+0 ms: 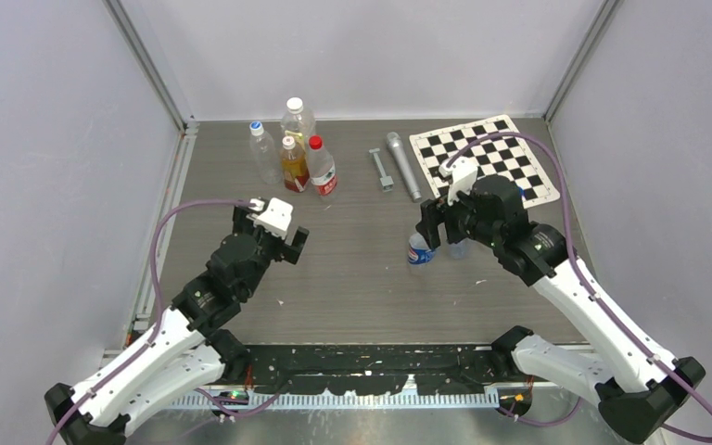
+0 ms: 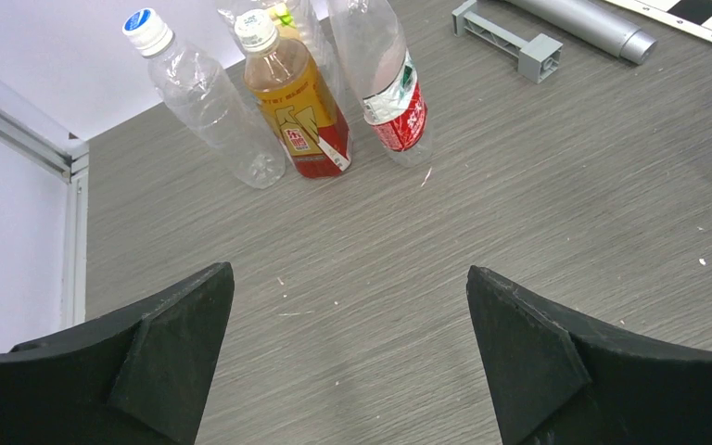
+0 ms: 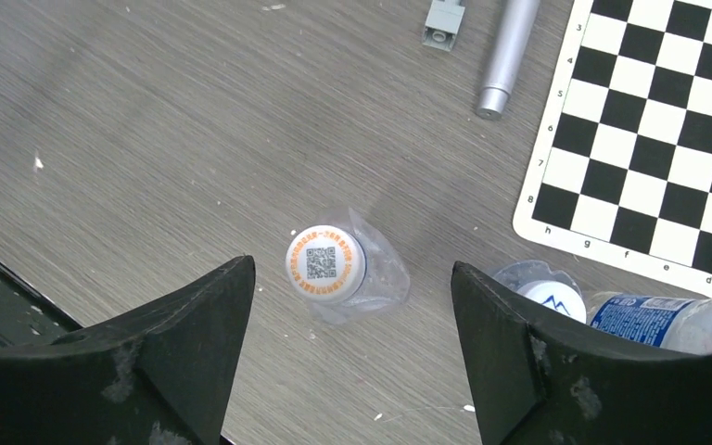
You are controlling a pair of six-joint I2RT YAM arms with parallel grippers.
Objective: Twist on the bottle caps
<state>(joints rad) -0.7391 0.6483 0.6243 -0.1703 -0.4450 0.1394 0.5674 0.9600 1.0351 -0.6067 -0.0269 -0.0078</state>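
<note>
Right gripper (image 3: pixel 352 267) wide open, empty, over crinkly clear bottle (image 3: pixel 387 278) with white QR cap (image 3: pixel 325 263), off the checkered mat's (image 3: pixel 667 139) near-left corner; a blue-label bottle (image 3: pixel 647 317) and a white-capped clear one sit at the mat's near edge. Silvery cylinder (image 3: pixel 508 51) and grey bar (image 3: pixel 444 20) lie left of the mat. Left gripper (image 2: pixel 349 271) open, empty, farther left, facing four upright bottles (image 2: pixel 297 116), one with a blue cap (image 2: pixel 146 28).

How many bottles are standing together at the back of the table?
4: a blue-capped clear bottle on the left, a white-capped clear bottle behind, the amber bottle and red-capped bottle in front. None seems hidden.
</note>
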